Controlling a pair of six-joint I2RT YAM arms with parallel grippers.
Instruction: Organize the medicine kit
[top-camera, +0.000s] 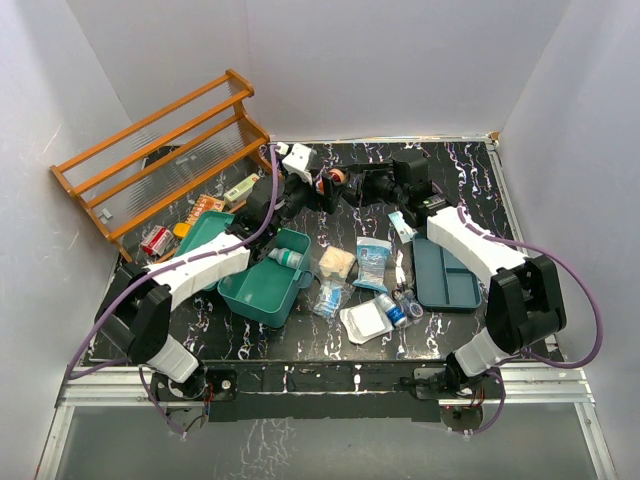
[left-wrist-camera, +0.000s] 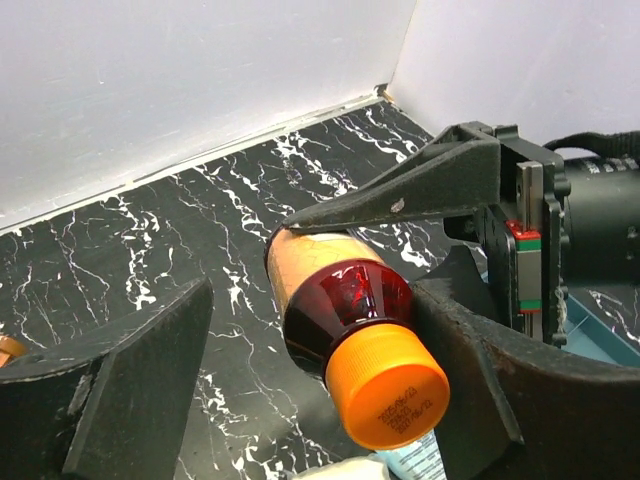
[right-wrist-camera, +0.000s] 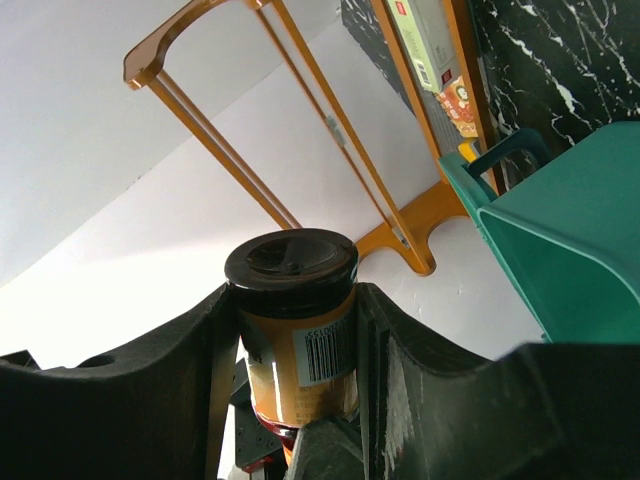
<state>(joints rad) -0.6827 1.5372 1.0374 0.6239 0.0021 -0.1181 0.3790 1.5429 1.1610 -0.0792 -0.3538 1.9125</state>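
A dark red bottle (top-camera: 338, 178) with an orange cap (left-wrist-camera: 388, 387) and a tan label hangs above the back of the table between both arms. My right gripper (right-wrist-camera: 295, 300) is shut on its black-bottomed base end (right-wrist-camera: 292, 262); one of its fingers (left-wrist-camera: 420, 190) lies along the label. My left gripper (left-wrist-camera: 310, 380) straddles the cap end, open: its right finger (left-wrist-camera: 470, 370) is against the bottle's shoulder, its left finger (left-wrist-camera: 140, 385) stands apart from it. The teal medicine kit (top-camera: 262, 287) lies open left of centre with a small bottle (top-camera: 287, 258) inside.
A wooden rack (top-camera: 160, 150) leans at the back left, with small boxes (top-camera: 155, 240) by it. A flat teal divided tray (top-camera: 445, 272) lies at the right. Packets (top-camera: 372, 262), a white pack (top-camera: 365, 322) and small bottles (top-camera: 395, 308) are scattered in the middle.
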